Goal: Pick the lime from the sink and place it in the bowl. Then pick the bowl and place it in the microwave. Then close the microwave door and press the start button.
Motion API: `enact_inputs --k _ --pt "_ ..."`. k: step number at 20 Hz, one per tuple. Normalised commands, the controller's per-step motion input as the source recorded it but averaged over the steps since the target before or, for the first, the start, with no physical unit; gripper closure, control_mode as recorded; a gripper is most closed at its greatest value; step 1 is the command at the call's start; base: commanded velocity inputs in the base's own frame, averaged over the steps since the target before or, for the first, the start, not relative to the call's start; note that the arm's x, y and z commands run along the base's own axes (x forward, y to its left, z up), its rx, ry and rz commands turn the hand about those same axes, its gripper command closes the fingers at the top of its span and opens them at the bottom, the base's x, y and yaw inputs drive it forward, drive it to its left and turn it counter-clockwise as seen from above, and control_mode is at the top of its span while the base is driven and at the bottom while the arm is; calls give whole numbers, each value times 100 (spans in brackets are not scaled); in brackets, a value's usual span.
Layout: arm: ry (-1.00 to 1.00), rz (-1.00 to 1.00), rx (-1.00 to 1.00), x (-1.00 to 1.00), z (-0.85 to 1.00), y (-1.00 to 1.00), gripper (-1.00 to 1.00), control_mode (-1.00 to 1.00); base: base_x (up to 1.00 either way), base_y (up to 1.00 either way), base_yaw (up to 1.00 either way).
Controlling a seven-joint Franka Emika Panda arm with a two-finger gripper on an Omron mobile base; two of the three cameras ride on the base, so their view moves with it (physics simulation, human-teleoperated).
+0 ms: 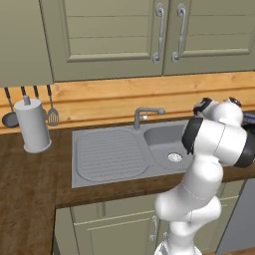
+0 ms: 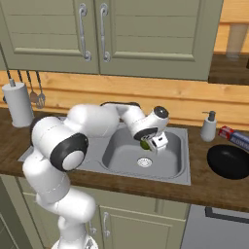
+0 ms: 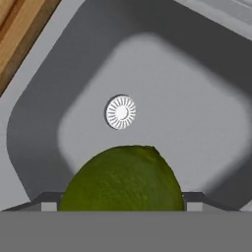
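Lime in my fingers above the basin; next I carry it to the bowl.

At centre-left of the right base view my arm [image 2: 104, 119] reaches out level from the shoulder and bends down over the sink [image 2: 180, 170], hand tilted toward the drain [image 2: 144, 162]. At mid-frame the fingers [image 2: 148, 144] stand wide, one on each side of the lime [image 2: 145, 144], which hangs clear of the basin floor; in the hand view the lime [image 3: 123, 179] sits at bottom centre between them. I judge the grip holds it, so I lift straight, clear the sink rim, then swing toward the dark bowl [image 2: 228, 161] on the tabletop [image 2: 214, 192] at right, slowly, since round fruit slips.
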Motion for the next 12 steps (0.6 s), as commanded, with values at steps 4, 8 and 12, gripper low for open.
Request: enact_inputs --k 4,8,12 --pt "4 -30 -2 -17 78 -46 100 -100 0 0 0" --pt "0 -28 -3 -22 50 -58 100 -100 0 0 0" --pt "-1 -5 0 -19 -16 -51 100 -100 0 0 0"
